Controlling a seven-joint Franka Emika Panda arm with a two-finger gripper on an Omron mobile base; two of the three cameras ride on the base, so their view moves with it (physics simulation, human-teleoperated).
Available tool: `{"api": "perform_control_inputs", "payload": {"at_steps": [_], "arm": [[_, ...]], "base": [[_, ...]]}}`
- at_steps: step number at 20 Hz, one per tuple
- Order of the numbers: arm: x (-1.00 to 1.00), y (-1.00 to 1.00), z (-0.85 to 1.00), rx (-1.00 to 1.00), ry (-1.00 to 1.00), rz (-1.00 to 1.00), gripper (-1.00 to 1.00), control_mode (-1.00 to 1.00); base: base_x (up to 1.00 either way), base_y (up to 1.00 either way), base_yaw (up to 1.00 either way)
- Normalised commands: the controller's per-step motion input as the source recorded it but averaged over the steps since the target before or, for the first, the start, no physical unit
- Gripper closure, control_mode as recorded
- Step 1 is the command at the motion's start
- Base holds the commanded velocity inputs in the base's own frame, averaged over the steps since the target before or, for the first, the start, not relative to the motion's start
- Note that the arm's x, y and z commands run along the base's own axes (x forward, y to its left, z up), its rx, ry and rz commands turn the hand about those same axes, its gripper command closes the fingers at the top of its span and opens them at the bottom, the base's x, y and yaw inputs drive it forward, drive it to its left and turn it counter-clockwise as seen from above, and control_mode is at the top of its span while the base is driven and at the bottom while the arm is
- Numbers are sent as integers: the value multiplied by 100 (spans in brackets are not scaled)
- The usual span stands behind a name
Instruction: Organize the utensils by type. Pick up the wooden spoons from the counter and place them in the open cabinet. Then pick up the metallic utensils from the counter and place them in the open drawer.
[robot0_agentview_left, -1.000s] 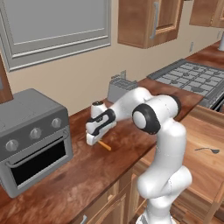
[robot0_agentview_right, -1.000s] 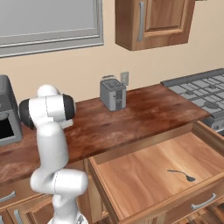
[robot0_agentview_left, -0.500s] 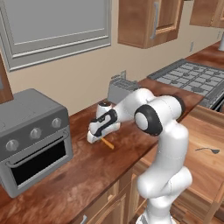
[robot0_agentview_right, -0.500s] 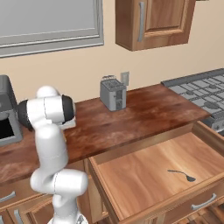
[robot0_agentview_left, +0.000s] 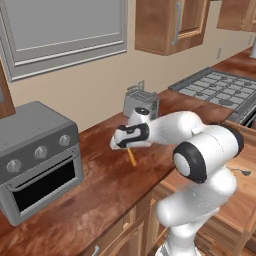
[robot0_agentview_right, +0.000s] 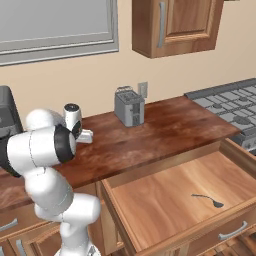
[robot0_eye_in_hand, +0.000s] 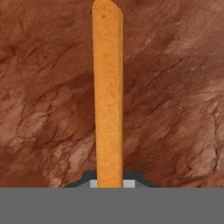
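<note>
Orange-gold and slim, the wooden spoon (robot0_eye_in_hand: 108, 94) runs straight up the hand view, its lower end pinched between the end effector's (robot0_eye_in_hand: 109, 183) closed tips. In the left base view it hangs at a slant from the end effector over the dark reddish-brown desk (robot0_agentview_left: 107, 187); whether its lower end touches the wood I cannot tell. A grey toaster (robot0_agentview_left: 140, 100) stands close behind, a toaster oven (robot0_agentview_left: 37, 155) further off. The open drawer (robot0_agentview_right: 165, 197) holds one small dark utensil (robot0_agentview_right: 207, 200). The grasp looks made; carrying the wooden spoon to the cabinet remains. No wooden spoon lies on the visible desk, but that half is not finished.
</note>
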Motion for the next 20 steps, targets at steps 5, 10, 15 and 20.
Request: {"api": "perform_control_inputs", "payload": {"at_steps": [5, 10, 15, 20], "arm": [[-27, -51, 100, 8, 0, -53, 100, -100], [-8, -46, 70, 0, -1, -64, 100, -100], [-3, -46, 62, 0, 0, -67, 100, -100], [0, -41, 60, 0, -4, -67, 100, -100]], "base": [[0, 0, 0], [0, 0, 0], [0, 0, 0], [0, 0, 0]]}}
